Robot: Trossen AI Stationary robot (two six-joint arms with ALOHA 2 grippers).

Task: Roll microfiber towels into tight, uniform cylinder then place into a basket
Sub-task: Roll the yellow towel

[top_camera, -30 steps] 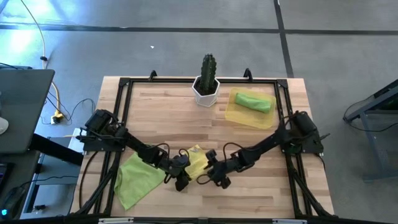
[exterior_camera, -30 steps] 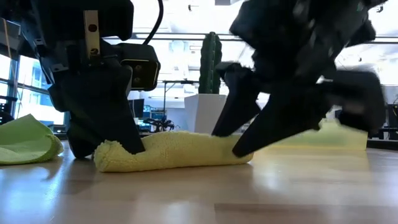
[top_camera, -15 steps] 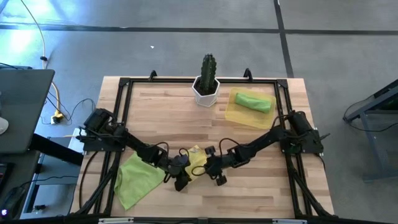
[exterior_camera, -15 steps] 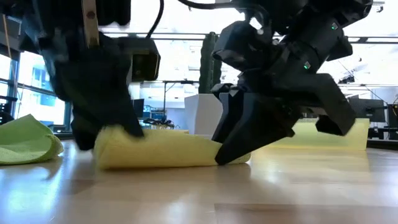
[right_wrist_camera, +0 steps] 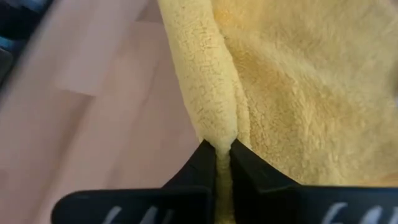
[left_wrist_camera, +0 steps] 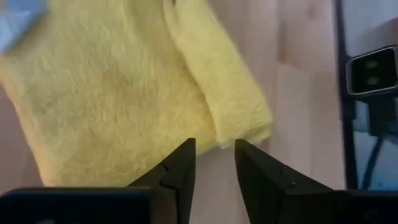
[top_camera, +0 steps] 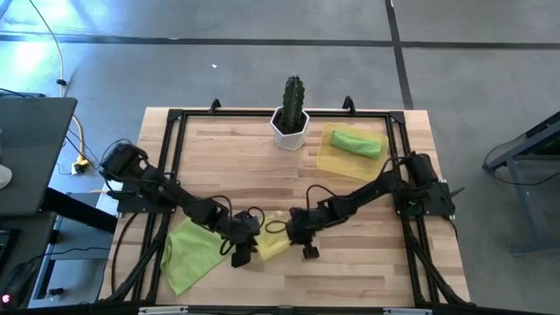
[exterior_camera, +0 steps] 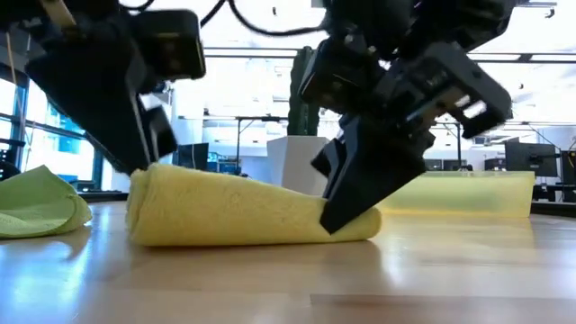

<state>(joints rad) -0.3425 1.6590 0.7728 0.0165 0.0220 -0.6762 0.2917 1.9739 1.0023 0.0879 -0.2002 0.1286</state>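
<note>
Step in hand: the soft bright yellow microfiber towel (top_camera: 273,245) is being rolled at the front middle of the wooden bench (top_camera: 262,149).
Right claw (right_wrist_camera: 222,151): it is clamped tight on the yellow roll's folded edge.
Left claw (left_wrist_camera: 214,163): its fingers are parted just off the towel's near edge, gripping nothing.
Done so far: one lime-green roll (top_camera: 357,143) is lying in the shallow pale-yellow square basket (top_camera: 331,161); a loose lime-green cloth (top_camera: 190,254) is waiting front-left.
Next move: the left claw's grip probably needs retaking, so the roll is being kept tight.
Hard to make out: the roll's tightness; from above the arms are hiding much of it.
</note>
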